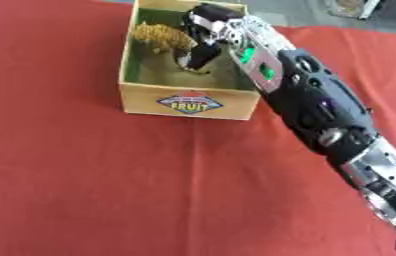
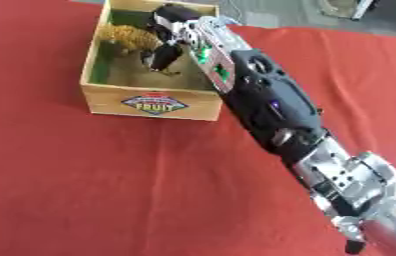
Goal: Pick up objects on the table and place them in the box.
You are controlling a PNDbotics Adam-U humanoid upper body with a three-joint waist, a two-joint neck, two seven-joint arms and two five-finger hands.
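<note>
In the left eye view, a wooden box point(image 1: 188, 102) with a "FRUIT" label on its near wall stands on the red-covered surface point(image 1: 79, 190), toward the far edge. The robot's right arm point(image 1: 324, 115) comes in from the lower right corner and stretches diagonally up to the box, passing over the box's near right corner. The right hand point(image 1: 208, 31) is inside the box, over its right part, with the fingers point(image 1: 200, 54) pointing mostly sideways, to the left. A yellow, dark-speckled toy animal point(image 1: 159, 36) lies in the far left part of the box, just beside the hand. Whether the fingers touch it, or whether they are curled or straight, cannot be told here; the dark fingers blur together against the box's inside.

In the right eye view, the same box point(image 2: 153, 102) shows farther to the left, and the arm point(image 2: 271, 105) crosses its right wall. The hand point(image 2: 177, 27) hangs over the middle of the box interior, the fingers point(image 2: 161, 59) reaching mostly sideways near the floor. The speckled toy point(image 2: 127, 36) sits at the hand's left side, close against it. Something small and yellowish shows at the fingertips on the box floor, too unclear to identify.
</note>
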